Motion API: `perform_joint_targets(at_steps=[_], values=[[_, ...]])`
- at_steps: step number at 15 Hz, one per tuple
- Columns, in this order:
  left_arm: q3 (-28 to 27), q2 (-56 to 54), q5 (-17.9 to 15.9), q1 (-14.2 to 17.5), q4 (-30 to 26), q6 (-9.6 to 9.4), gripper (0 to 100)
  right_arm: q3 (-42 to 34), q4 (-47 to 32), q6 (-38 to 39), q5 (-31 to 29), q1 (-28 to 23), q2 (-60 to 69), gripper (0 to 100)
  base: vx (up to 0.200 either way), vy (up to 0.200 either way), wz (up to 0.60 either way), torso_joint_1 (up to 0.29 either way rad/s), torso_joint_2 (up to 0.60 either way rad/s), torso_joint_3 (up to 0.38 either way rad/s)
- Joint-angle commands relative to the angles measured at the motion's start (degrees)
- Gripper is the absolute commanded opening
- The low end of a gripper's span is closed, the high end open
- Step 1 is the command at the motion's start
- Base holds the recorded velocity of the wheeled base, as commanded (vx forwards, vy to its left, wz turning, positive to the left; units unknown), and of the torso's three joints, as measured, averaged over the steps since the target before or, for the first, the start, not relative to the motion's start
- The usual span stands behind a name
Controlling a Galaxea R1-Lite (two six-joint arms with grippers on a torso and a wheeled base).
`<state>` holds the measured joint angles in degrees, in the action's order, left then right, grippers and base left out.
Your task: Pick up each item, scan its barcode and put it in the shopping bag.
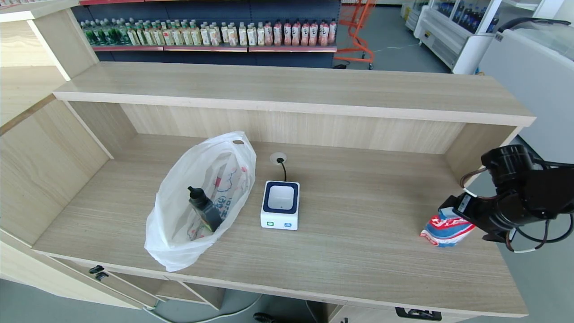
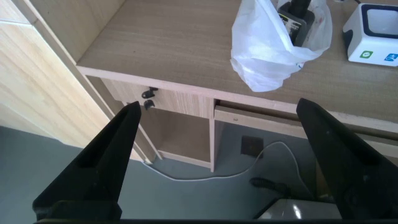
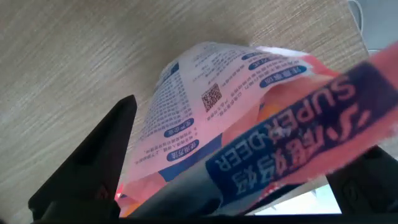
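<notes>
Between the fingers of the right gripper (image 3: 230, 180): a snack packet (image 3: 205, 118), not yet pinched
Packet look: crinkled pouch; a white face with small print and a square code turned to the wrist camera, a blue band with white letters, red and pink patches
Packet place: on the right-hand end of the counter (image 1: 358, 215), lying on the wood
Right gripper state: open, starting to close around the packet
Left gripper (image 2: 217, 162): fingers spread wide with nothing between them, off the counter's front edge and higher than its top
Scanner (image 1: 280, 204): white box, dark blue frame round its window, well apart from the right gripper toward the robot's left
Shopping bag (image 1: 170, 202): thin white plastic, mouth open, just beside the scanner on the side away from the right gripper
Bottle (image 1: 205, 208): dark, black cap, tilted inside the bag
</notes>
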<state>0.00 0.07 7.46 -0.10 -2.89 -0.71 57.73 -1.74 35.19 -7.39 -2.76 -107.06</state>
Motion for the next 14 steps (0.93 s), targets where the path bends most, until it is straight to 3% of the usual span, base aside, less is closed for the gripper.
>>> perform_joint_targets(at_steps=[1,6,11,12,14], values=[[0.0,-0.1,0.0,0.0,0.0,0.0,100,0.1,1.3,0.0,-0.1,0.9,-2.8,0,0.0,0.0,0.0,0.0,0.0,0.0],[0.0,-0.1,0.0,0.0,0.0,0.0,100,-0.7,9.8,-14.5,-0.1,0.8,-2.2,0,0.0,0.0,0.0,0.0,0.0,0.0],[0.0,-0.1,0.0,0.0,0.0,0.0,100,-5.4,11.5,-20.7,0.9,0.9,2.3,0,0.0,0.0,0.0,0.0,0.0,0.0],[0.0,-0.1,0.0,0.0,0.0,0.0,100,-4.2,11.1,-21.0,4.7,0.9,4.9,0,0.0,0.0,0.0,0.0,0.0,0.0],[0.0,-0.1,0.0,0.0,0.0,0.0,100,0.4,6.3,-23.4,18.4,-0.2,11.3,0,0.0,0.0,0.0,0.0,0.0,0.0]])
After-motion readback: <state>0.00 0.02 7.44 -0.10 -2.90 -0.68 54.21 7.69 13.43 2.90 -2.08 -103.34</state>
